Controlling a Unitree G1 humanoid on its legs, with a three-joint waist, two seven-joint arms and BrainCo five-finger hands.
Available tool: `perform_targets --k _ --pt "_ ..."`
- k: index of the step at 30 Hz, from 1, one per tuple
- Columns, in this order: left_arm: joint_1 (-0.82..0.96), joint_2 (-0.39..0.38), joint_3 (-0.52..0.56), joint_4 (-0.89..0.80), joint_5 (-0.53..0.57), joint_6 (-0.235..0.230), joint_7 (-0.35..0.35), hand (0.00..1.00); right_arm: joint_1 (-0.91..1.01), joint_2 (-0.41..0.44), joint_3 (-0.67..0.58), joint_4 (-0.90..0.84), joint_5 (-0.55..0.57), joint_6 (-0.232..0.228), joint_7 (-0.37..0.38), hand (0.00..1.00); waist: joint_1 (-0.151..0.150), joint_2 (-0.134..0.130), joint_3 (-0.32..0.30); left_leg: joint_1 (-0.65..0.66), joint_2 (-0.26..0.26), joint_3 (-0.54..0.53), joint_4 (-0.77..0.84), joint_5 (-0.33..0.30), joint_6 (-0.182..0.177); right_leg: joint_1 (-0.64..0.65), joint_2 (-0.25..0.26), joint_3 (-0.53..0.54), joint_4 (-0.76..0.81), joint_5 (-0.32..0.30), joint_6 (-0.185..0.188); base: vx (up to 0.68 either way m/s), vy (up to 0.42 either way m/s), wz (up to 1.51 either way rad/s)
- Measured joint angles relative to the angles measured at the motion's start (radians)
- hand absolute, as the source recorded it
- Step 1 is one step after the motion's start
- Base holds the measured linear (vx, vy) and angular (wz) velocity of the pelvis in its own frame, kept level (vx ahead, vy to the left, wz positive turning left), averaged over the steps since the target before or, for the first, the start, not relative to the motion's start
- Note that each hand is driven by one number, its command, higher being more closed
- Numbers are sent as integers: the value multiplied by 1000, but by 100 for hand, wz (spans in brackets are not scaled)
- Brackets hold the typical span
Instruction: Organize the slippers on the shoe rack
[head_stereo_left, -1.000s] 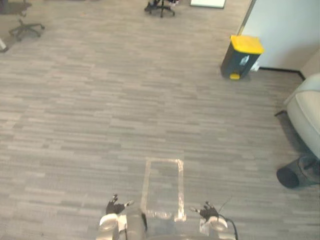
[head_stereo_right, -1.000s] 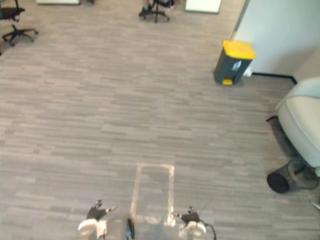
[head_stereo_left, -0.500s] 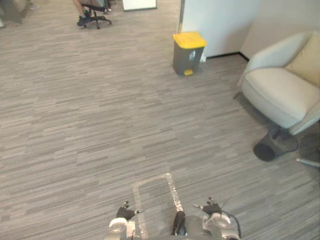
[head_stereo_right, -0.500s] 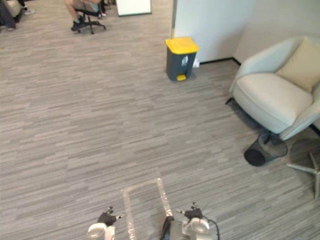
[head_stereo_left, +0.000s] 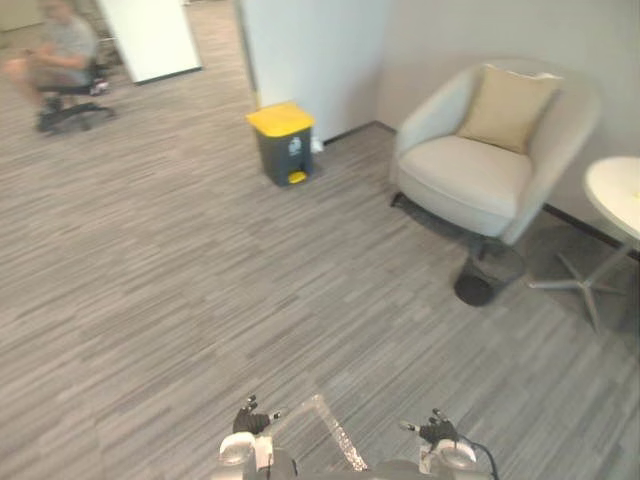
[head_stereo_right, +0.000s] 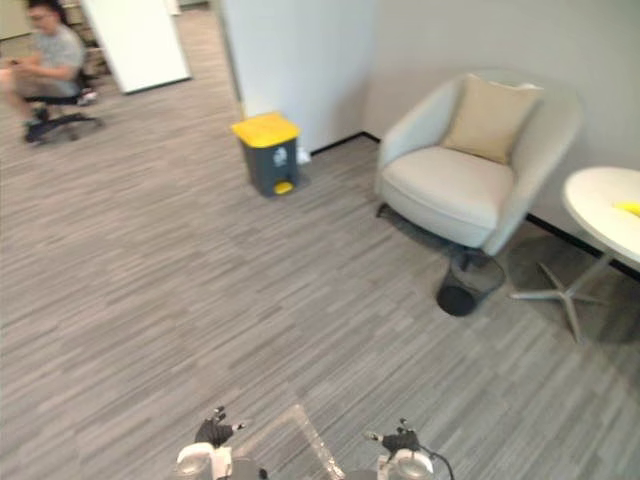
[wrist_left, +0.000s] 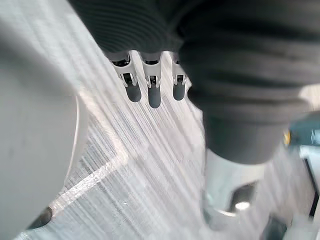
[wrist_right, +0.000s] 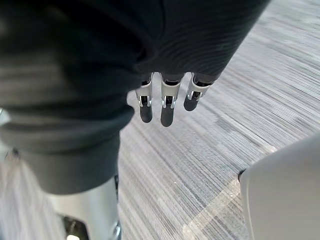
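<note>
The room is lit evenly and pretty bright, nothing harsh anywhere. No hard shadows are thrown on the floor (head_stereo_left: 200, 280). A soft dark patch is cast straight under the armchair (head_stereo_left: 470, 180), and a fainter one round the foot of the table (head_stereo_left: 615, 190), so the light can be taken as coming from above. The table top is nearly blown out to white, same for the panel (head_stereo_left: 150, 40) at the far left. In the wrist views the covers of the left hand (wrist_left: 154, 92) and right hand (wrist_right: 167, 107) are left dark against a much brighter floor, which is washed out past the left hand. A small glint is picked up on the silver thumb (wrist_left: 235, 200), and the tape (wrist_left: 95, 175) on the floor is lit pale.
</note>
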Motion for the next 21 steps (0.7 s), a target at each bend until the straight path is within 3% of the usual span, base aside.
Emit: perform_targets --k 3,6,8,10,12,17,19,21 --pt "-4 27 -2 26 2 2 -1 0 20 16 -4 19 -5 7 1 0 5 -37 -24 40 -25 91 -42 -7 13 17 -36 77 -88 47 32 222 264 -94" --pt "-20 38 -4 53 3 5 -1 0 24 13 -18 36 -5 7 3 0 4 -38 -24 99 -32 166 -74 -10 19 -1 -46 66 -71 65 40 126 126 -91" --pt "-16 42 -7 58 3 5 -1 0 15 5 -25 38 -5 6 8 0 5 -26 -16 135 -21 229 -82 -10 19 -38 -42 -25 -21 75 37 59 64 -119" --pt "-12 54 -35 76 2 4 -1 0 6 -10 -20 47 -6 5 9 0 7 -8 -10 169 -13 279 -102 -8 22 -63 -56 -215 -10 91 7 36 18 -119" --pt "-8 66 -58 91 1 4 0 0 -1 -18 -2 58 -6 -3 9 0 3 -3 -10 183 -15 307 -134 -8 23 -82 -62 -405 -43 95 -48 46 -49 -97" --pt "-12 54 -100 94 1 3 -3 0 -28 -60 -1 88 -7 -14 10 0 -1 44 13 187 7 292 -146 -7 22 -30 8 -376 -209 195 -78 39 -106 -53" --pt "-3 60 -100 94 3 3 -3 0 -28 -65 0 98 -7 -14 9 0 1 42 17 187 19 296 -101 -8 21 2 20 -350 -252 210 -81 6 -95 -34" --pt "-3 60 -73 79 3 2 -1 0 -28 -67 -1 107 -6 -15 7 0 6 29 28 125 64 296 98 -19 3 23 31 -311 -280 194 -78 -62 -100 -37"
